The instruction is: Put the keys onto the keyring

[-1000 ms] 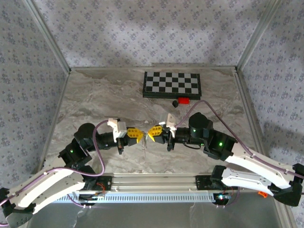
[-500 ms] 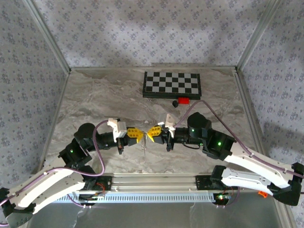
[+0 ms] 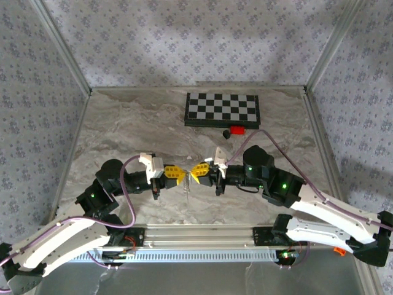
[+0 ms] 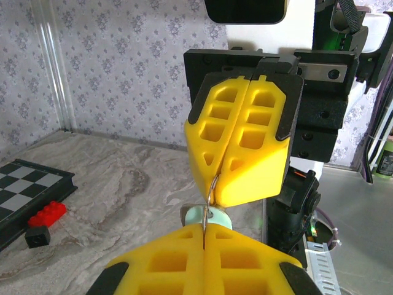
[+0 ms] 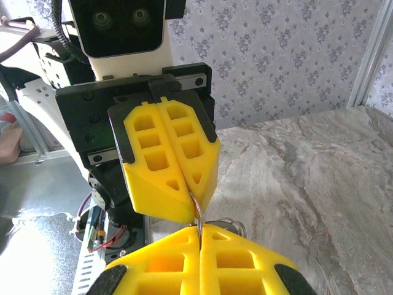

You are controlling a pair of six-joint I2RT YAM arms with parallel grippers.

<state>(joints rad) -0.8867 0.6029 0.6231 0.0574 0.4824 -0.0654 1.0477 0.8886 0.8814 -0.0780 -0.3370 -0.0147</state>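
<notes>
Bases sit on the metal rail point(image 3: 202, 236) at your near edge, and both arms bend in toward the middle of the bench point(image 3: 123, 136). A purple cable point(image 3: 130, 193) loops off the left arm.

Mid-bench, from the top camera:
- The left fingers point(image 3: 178, 174) and right fingers point(image 3: 196, 171) meet tip to tip, raised off the marble.
- Both yellow pairs are pressed together with no gap.

Left wrist camera:
- Your left fingers point(image 4: 204, 238) are clamped flat at the bottom edge, with a thin silvery strand of the keyring point(image 4: 211, 188) rising out of their seam.
- The strand curves up into the seam of the right fingers point(image 4: 226, 179), which are also closed tight on it.
- The key point(image 4: 215, 217), with its pale mint head, sits just past the left tips and under the right ones, right beside the strand.
- You cannot tell from here whether it is threaded on.

Right wrist camera:
- The same strand point(image 5: 196, 212) bridges the short gap between the right fingers point(image 5: 199, 238) and left fingers point(image 5: 186, 192).
- Both sets are squeezed closed on it.

Farther out, a black block point(image 3: 226, 133) and a red block point(image 3: 237, 130) lie side by side, well apart from the arms. The checkerboard point(image 3: 222, 109) lies flat just behind them, near the patterned back wall point(image 3: 196, 43).
</notes>
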